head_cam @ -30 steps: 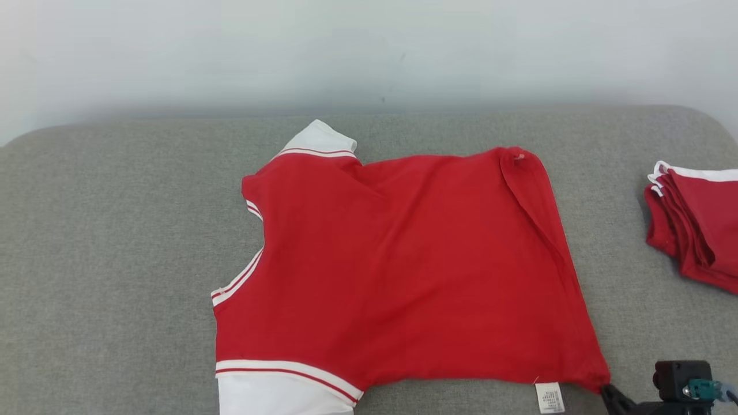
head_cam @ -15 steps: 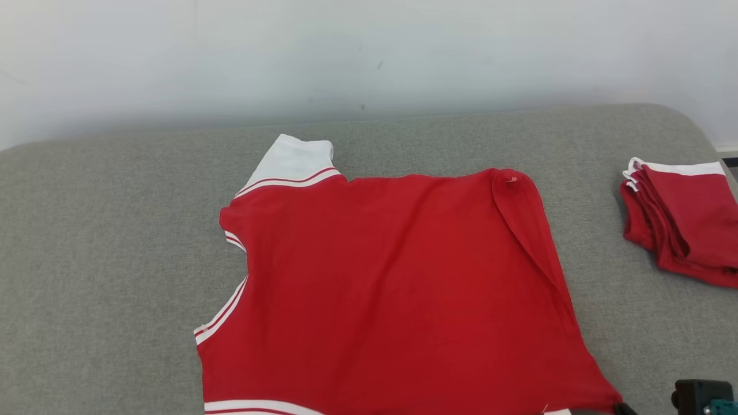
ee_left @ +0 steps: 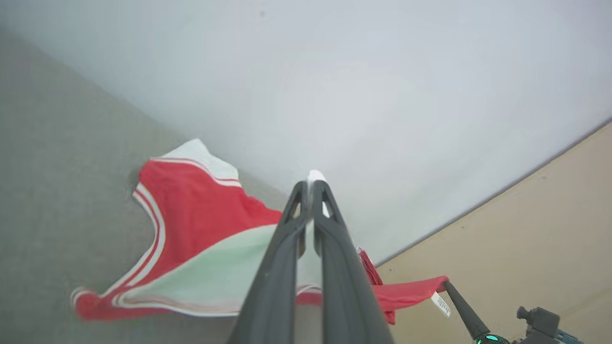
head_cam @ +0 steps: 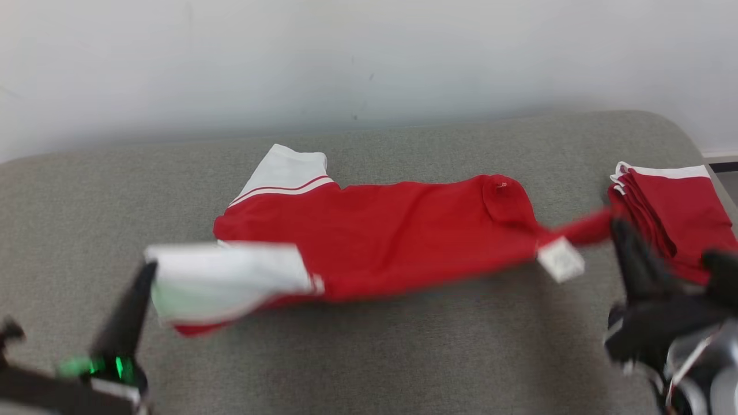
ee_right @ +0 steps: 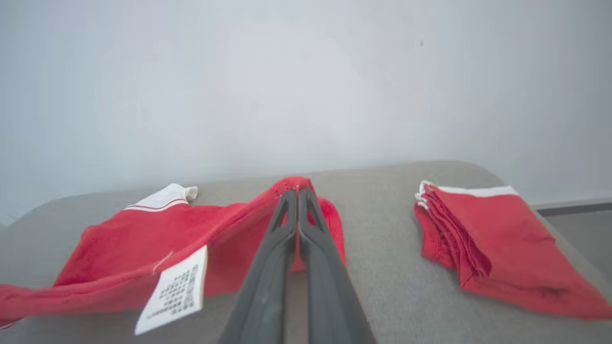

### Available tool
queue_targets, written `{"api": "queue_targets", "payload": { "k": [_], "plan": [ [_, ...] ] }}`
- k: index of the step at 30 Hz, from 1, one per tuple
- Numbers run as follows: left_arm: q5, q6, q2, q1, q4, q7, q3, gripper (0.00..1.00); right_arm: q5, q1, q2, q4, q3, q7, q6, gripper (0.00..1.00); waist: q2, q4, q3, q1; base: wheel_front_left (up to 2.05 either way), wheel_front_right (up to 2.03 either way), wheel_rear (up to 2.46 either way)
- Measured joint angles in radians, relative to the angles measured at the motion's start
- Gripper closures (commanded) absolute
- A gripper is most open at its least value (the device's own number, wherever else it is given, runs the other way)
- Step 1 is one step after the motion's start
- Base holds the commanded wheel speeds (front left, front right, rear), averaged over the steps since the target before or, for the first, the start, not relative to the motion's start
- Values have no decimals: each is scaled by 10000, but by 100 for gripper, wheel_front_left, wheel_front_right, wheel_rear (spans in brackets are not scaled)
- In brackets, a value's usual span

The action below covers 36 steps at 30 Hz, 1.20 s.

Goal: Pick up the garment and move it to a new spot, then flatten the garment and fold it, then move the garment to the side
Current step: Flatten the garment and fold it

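Head view: the garment (head_cam: 403, 230), red with white sleeves, lies across the middle of the grey cushion (head_cam: 86, 202), with its near edge held off the surface. The left gripper (head_cam: 151, 267), near left, pinches a white sleeve. The right gripper (head_cam: 618, 226), near right, pinches the red hem corner beside the care label (head_cam: 559, 260). A folded stack (head_cam: 686, 219) lies at far right.

Left wrist view: the fingers are pressed together on white sleeve fabric.

Right wrist view: the fingers are clamped on the red hem, and the label hangs to their left.
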Motion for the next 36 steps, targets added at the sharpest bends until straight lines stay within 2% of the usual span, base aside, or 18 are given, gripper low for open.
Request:
{"api": "queue_targets", "payload": {
  "k": [4,7,13,16,18,21,23,30,33,36],
  "plan": [
    [922,372,389,-2456,259,276,-67,100,-161,-2114,-1022,385,752,-222,0,100,0,-120,-14,0,0,0,0],
    [1820,662,531,-4418,815,460,-328,100,-117,-3800,-1511,1060,1394,-194,0,100,0,-252,27,1,0,0,0],
    [3829,1047,353,-7811,2173,151,-993,100,-297,-6855,-2096,2654,2640,-35,0,100,1,-500,332,1,0,0,0],
    [4539,1141,167,-9203,2729,-146,-1154,100,-508,-8150,-2217,3231,2830,-278,0,100,1,-605,597,2,0,0,0],
    [4943,1237,102,-10146,2995,-437,-1093,100,-631,-8920,-2230,3586,2719,-489,0,100,0,-675,814,1,0,0,0],
    [4953,1409,-234,-11273,3218,-890,-773,100,-880,-9670,-2151,4042,2460,-872,0,100,1,-777,1178,2,0,0,0],
    [5198,1346,-205,-11834,3430,-926,-871,100,-1018,-10081,-2050,4335,2297,-1051,0,100,1,-835,1441,2,0,0,0],
    [5839,1229,-190,-13067,4301,-476,-1580,100,-1074,-10808,-1871,5206,2704,-1106,0,100,1,-977,2453,2,0,0,0],
    [6366,1231,-90,-13862,4598,-445,-1801,100,-1097,-11447,-1624,5601,2838,-1160,0,100,1,-1050,2989,1,0,0,0],
    [7120,1346,-21,-14735,4890,-840,-2002,100,-1177,-12017,-1175,6176,2748,-1369,0,100,2,-1156,3554,2,0,0,0]
  ]
}}
